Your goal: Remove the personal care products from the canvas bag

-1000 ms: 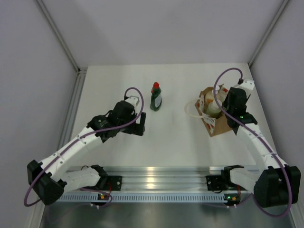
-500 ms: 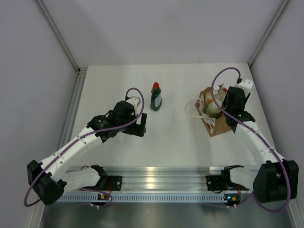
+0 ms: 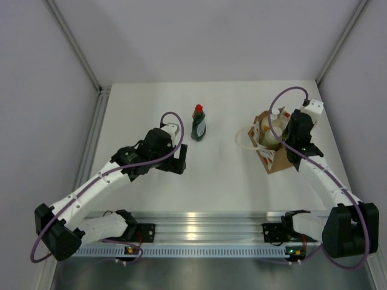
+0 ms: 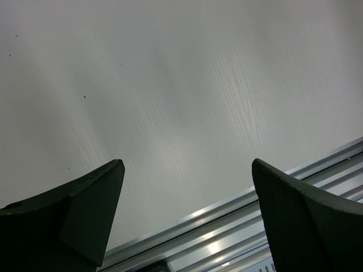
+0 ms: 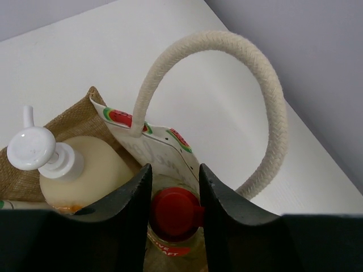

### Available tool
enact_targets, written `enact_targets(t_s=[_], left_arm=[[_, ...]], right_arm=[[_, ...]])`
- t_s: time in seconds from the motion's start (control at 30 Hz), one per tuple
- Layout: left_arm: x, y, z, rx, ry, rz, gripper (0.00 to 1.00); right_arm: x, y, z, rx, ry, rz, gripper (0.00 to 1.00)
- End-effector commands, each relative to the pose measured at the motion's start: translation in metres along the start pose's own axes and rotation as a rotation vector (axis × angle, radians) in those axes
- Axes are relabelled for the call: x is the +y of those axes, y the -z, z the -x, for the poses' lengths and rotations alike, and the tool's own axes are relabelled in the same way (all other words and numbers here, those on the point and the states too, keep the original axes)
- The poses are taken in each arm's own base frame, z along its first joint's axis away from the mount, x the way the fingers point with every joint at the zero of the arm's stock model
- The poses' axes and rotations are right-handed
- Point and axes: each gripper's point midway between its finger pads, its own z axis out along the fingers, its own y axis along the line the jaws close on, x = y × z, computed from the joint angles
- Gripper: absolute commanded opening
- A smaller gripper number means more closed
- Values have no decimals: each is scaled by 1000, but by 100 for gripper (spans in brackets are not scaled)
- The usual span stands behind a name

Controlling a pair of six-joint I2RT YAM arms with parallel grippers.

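The tan canvas bag point(image 3: 276, 161) stands at the right of the table, its white rope handle point(image 5: 238, 51) arching up. My right gripper point(image 5: 174, 175) is inside the bag mouth, its fingers shut on the red cap point(image 5: 173, 212) of the yellow-green bottle. The peach bottle with the white pump point(image 5: 85, 170) stands in the bag beside it. The dark green bottle with a red cap point(image 3: 198, 125) stands on the table at centre back. My left gripper point(image 4: 187, 170) is open and empty over bare table. The cream cylinder is hidden.
The aluminium rail point(image 4: 238, 226) at the near table edge runs just below my left gripper. A second rope handle point(image 3: 242, 138) hangs off the bag's left side. Grey walls close in the table at left, back and right.
My right gripper has shifted slightly towards the back over the bag. The left arm has not moved.
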Motion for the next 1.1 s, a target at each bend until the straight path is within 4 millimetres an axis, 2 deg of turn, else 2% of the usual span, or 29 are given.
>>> enact_targets(t_s=[0.0, 0.07, 0.43, 0.67, 1.07], left_arm=[[-7, 0, 12, -52, -4, -33, 98], [-6, 1, 12, -53, -6, -30, 98], [-6, 0, 12, -53, -4, -26, 98], [-6, 1, 13, -57, -4, -25, 98], [-4, -1, 13, -56, -5, -15, 98]], right_arm=[[-5, -6, 11, -60, -25, -24, 5], [-3, -6, 14, -72, -31, -12, 0], [11, 0, 63, -184, -54, 56, 0], [18, -1, 59, -167, -7, 99, 0], [18, 14, 88, -209, 31, 138, 0]])
